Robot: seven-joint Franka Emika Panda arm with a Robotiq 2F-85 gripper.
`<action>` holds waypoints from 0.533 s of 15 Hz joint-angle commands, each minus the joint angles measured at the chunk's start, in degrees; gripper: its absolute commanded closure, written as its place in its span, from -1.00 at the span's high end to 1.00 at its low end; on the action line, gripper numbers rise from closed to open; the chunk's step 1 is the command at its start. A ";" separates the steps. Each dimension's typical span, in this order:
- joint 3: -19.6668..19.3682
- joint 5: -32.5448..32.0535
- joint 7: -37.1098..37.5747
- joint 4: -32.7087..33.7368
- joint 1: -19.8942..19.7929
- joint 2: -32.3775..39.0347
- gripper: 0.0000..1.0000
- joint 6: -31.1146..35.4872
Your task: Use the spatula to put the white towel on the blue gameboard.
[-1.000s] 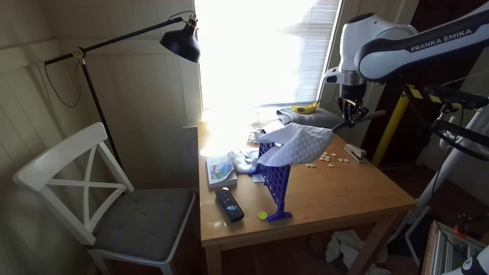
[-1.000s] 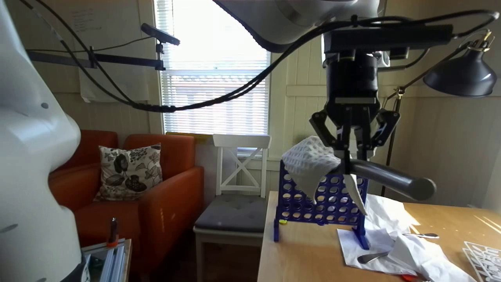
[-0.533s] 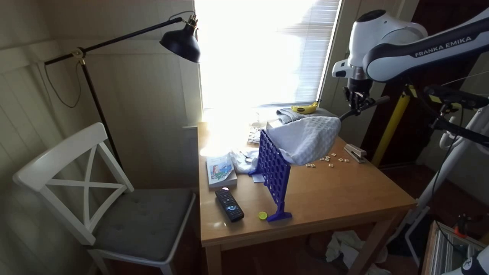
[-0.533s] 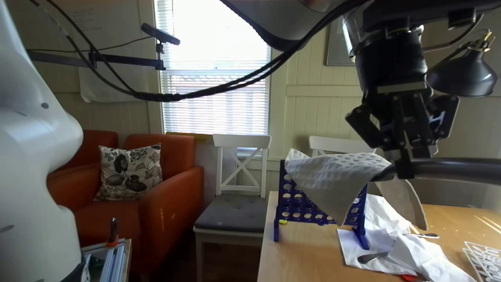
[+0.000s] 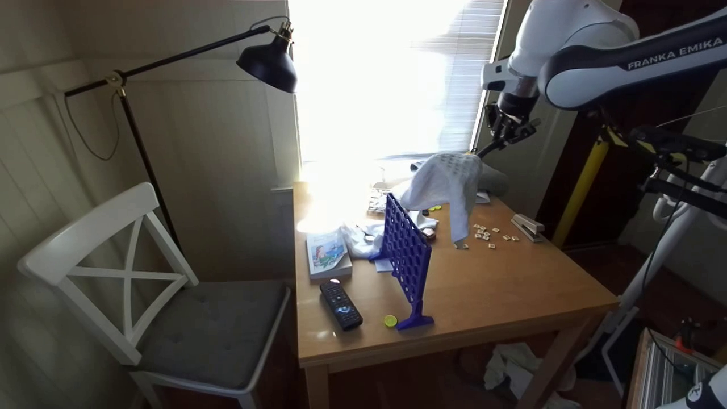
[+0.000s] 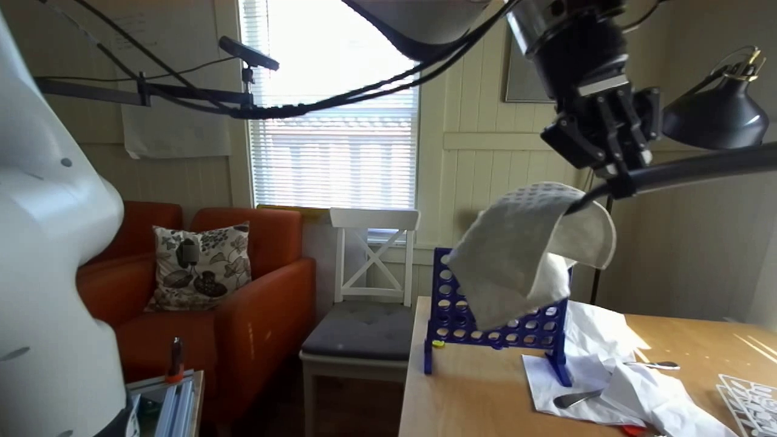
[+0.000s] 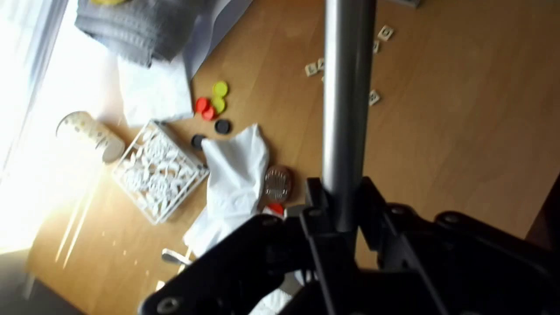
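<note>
Towel draped over spatula, spatula clamped in end effector, gameboard upright

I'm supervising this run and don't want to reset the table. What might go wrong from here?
The white towel appears only draped over the end of the spatula, so it could slide off. Its hanging corner might snag the blue gameboard, which stands upright on small feet, and tip it. The gripper holds just one spot on the handle, so the spatula could twist.
</note>
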 commanded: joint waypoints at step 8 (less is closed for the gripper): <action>3.76 4.61 2.30 4.04 3.41 2.22 -0.89 -2.77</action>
